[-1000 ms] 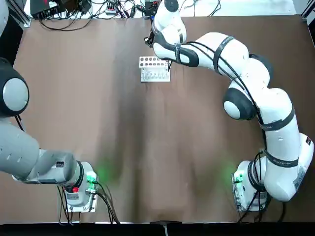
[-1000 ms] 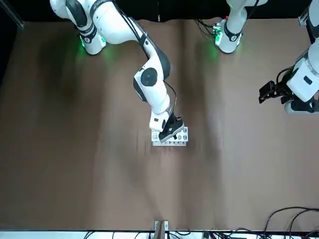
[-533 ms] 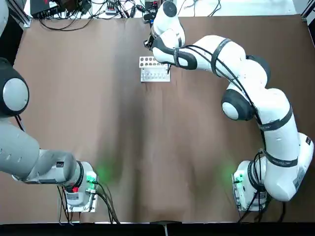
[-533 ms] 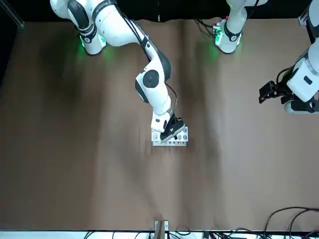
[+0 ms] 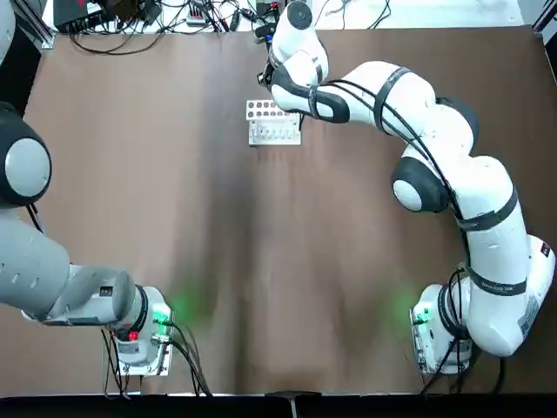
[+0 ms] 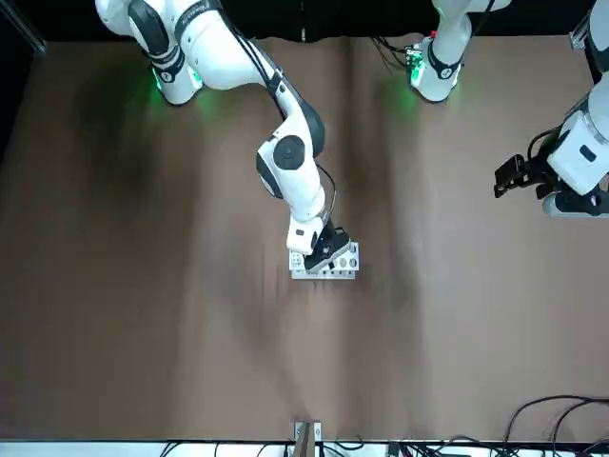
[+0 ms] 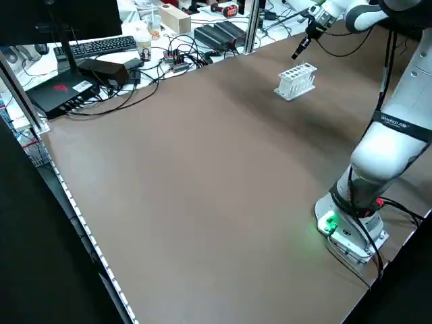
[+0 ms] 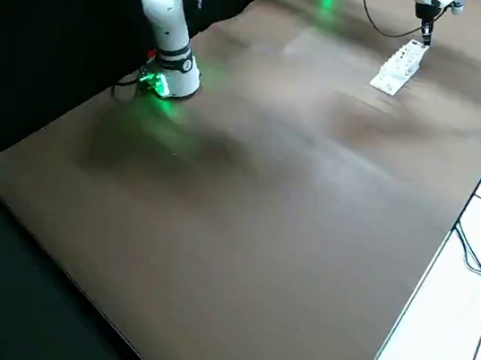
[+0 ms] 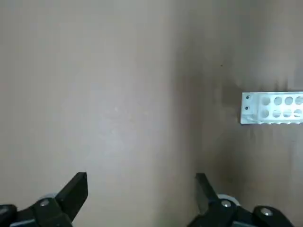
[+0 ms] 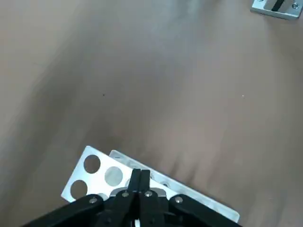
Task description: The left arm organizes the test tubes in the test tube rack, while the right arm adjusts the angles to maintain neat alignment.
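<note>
The white test tube rack stands on the brown table near its far edge, also seen as the rack from the front. My right gripper hangs over the rack's end, its black fingers pressed shut together above the plate of round holes. I cannot make out the test tubes in any view. My left gripper is held high at the table's left side, far from the rack; its fingers stand wide open with nothing between them, and the rack shows far off.
Cables and electronics line the table's far edge, with a keyboard on the bench beyond. A small metal plate lies past the rack. Both green-lit bases sit at the near edge. Bare brown tabletop spans the middle.
My right arm has shifted its wrist slightly, bringing the shut gripper a little closer over the rack's end. The rack and the left arm have not moved.
</note>
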